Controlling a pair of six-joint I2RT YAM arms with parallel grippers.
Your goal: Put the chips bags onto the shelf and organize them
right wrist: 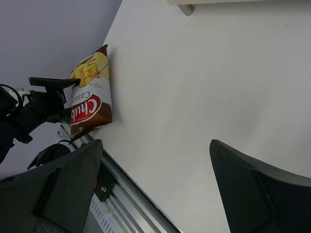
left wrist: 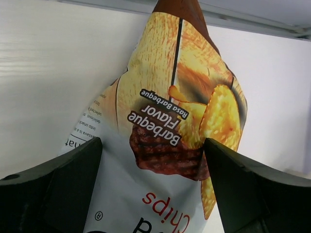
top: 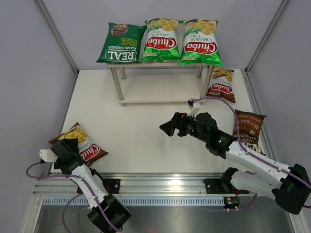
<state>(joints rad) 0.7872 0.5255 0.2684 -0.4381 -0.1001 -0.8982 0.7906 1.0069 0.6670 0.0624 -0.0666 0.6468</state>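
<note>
The shelf (top: 155,63) stands at the back; its top board carries the dark green REAL bag (top: 120,44) and two bright green Chuba bags (top: 160,41) (top: 200,42). A brown-red Chuba bag (top: 222,83) lies by the shelf's right leg. The dark brown bag (top: 249,130) lies at the right. Another brown-red Chuba bag (top: 83,142) lies at the near left. My left gripper (top: 65,148) is open over that bag's near end, its fingers spread to either side of the bag (left wrist: 160,121). My right gripper (top: 167,127) is open and empty above the table's middle; its view shows the left bag (right wrist: 90,104) far off.
Grey walls close in the white table on three sides. A metal rail (top: 160,179) runs along the near edge. The shelf's lower board holds nothing visible. A shelf foot (right wrist: 187,7) shows at the top of the right wrist view.
</note>
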